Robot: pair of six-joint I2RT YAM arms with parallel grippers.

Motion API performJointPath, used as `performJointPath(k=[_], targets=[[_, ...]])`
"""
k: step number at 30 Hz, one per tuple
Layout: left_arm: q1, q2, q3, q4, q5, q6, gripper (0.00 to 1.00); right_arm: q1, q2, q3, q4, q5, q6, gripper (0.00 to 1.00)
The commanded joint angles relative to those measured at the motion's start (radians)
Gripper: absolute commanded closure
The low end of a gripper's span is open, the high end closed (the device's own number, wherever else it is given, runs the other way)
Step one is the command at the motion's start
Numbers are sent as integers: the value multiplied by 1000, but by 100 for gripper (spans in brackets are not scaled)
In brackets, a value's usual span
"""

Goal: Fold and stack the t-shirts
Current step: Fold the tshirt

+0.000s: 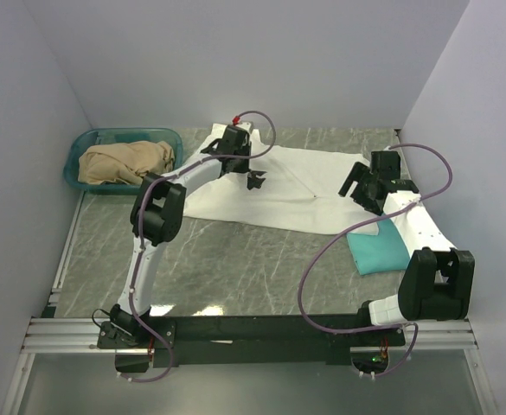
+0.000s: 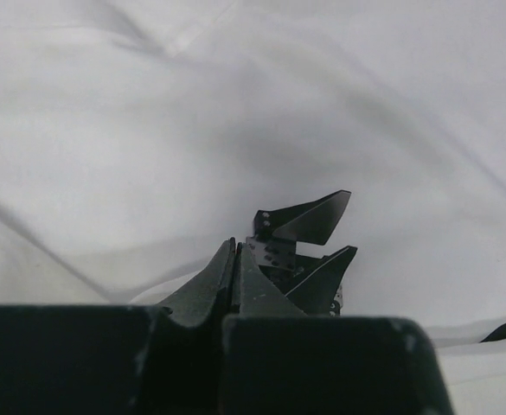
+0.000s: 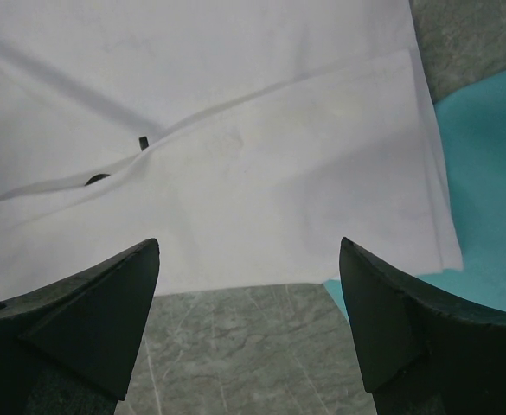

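The large white t-shirt lies spread flat at the back middle of the table, and its near right corner overlaps the folded teal t-shirt. My left gripper hangs over the white shirt's left half, shut, with no cloth seen between its fingers. White cloth fills its wrist view. My right gripper is wide open above the white shirt's near edge, holding nothing. Small black marks show on the cloth, and the teal shirt lies to the right.
A teal plastic basket holding a crumpled beige cloth stands at the back left. Walls close in the left, back and right sides. Grey marble tabletop shows in front of the shirts.
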Motion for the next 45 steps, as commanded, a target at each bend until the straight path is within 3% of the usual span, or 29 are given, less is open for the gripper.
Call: performJointPath(k=[1,8,11,14,15,17,18,26,30,35,45], targets=[[-18,23,63,37,30,58,99,-11,-12,3,5,12,-15,9],[-43,20,64,43,55,108,99,-13,-3,6,6,7,-19,9],[-74,26,87,31,-35,153,95,-15,0,12,5,-4,-21,9],[-78,31,133,-10,-56,133,59,-13,-1,15,2,-4,-22,9],[-78,26,139,-32,-83,115,37,-13,-1,19,-3,2,-24,9],[-78,-19,113,-36,-102,87,4,-11,-4,21,-6,3,-33,9],[-77,-44,90,-21,-115,76,1,-10,-9,20,-4,-1,-33,9],[-45,-328,-212,34,-209,-80,1,15,43,65,-21,4,-51,8],[39,-337,-218,11,-174,-134,1,22,103,151,-15,7,-68,8],[116,-244,-72,-125,-143,-205,1,24,209,297,-41,1,-56,8],[115,-343,-420,40,-39,-278,0,194,322,219,2,-22,-33,8]])
